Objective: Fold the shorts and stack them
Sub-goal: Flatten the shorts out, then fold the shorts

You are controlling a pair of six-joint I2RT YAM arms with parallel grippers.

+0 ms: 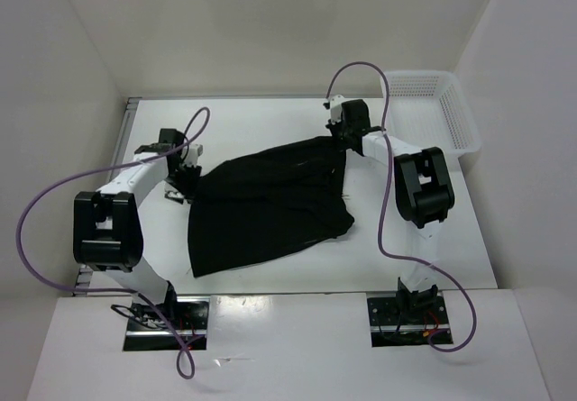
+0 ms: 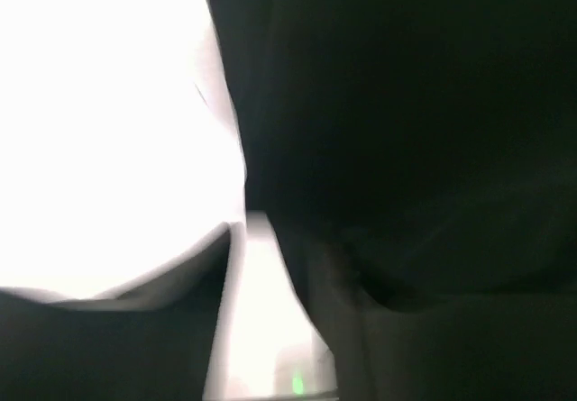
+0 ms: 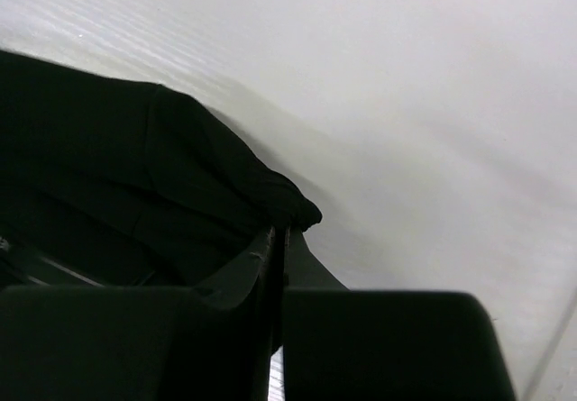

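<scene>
The black shorts (image 1: 270, 207) lie spread and rumpled in the middle of the white table (image 1: 270, 117). My left gripper (image 1: 185, 180) sits at their left edge. In the blurred left wrist view a bright gap shows between the jaws of the left gripper (image 2: 257, 243), with the dark shorts (image 2: 397, 131) pressed along the right side. My right gripper (image 1: 341, 135) is at the far right corner of the shorts. In the right wrist view the right gripper (image 3: 281, 232) is shut on a bunched edge of the shorts (image 3: 135, 167).
A white mesh basket (image 1: 442, 104) stands at the far right corner of the table. White walls enclose the table on the left, back and right. Purple cables loop above both arms.
</scene>
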